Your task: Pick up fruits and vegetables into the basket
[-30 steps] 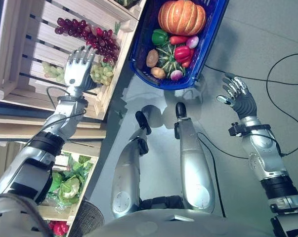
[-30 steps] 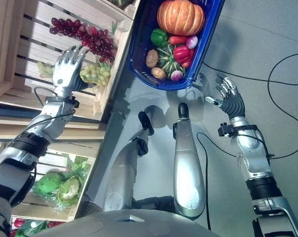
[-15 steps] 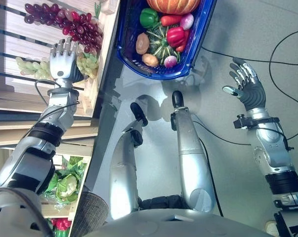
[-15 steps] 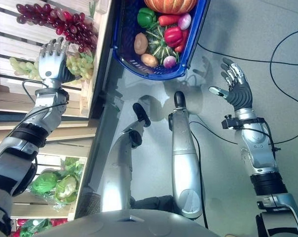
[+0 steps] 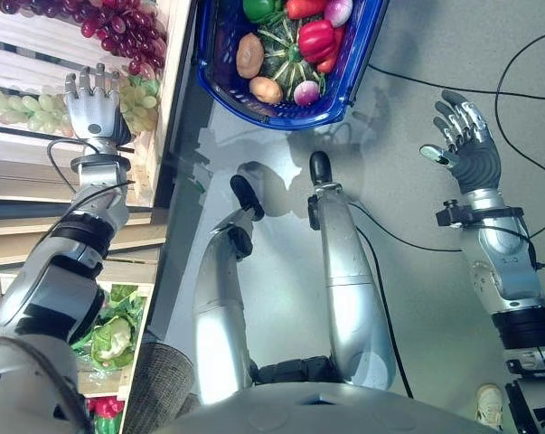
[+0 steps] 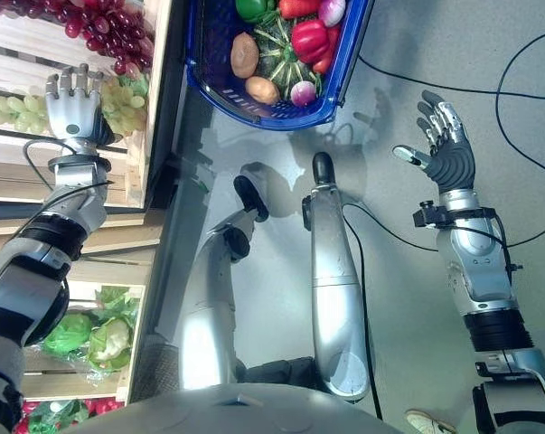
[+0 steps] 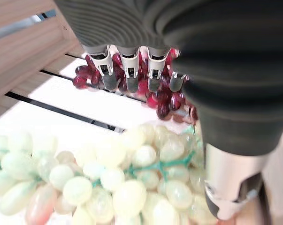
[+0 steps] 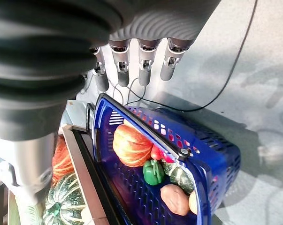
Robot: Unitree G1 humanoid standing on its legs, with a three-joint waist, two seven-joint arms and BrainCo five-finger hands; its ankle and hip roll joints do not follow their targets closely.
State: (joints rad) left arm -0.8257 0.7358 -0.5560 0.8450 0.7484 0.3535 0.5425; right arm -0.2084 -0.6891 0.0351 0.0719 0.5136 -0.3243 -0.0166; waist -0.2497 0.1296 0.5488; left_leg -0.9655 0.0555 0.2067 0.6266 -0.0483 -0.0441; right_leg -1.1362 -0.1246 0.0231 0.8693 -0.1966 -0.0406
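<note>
My left hand (image 5: 91, 113) hovers open inside the wooden crate (image 5: 156, 117), its straight fingers (image 7: 127, 70) spread just above a bunch of green grapes (image 7: 122, 183). A bunch of red grapes (image 5: 118, 27) lies beyond the fingertips. The blue basket (image 5: 355, 68) stands on the floor beside the crate and holds a potato (image 5: 249, 56), a red pepper (image 5: 314, 38), a striped green squash (image 5: 286, 61), a green pepper (image 8: 153, 172) and an orange pumpkin (image 8: 132, 145). To the right of the basket my right hand (image 5: 466, 145) is raised over the floor, open and holding nothing.
A lower shelf holds green cabbages (image 5: 109, 330) and something red (image 5: 105, 416). A dark woven bin (image 5: 159, 393) stands by it. Another crate next to the basket holds a green striped pumpkin (image 8: 61, 201). A light shoe (image 5: 489, 405) rests on the floor at the lower right.
The camera has moved, so crate and basket sit higher and further left in view. My left hand stays open over the green grapes. The right hand has drifted slightly away from the basket.
</note>
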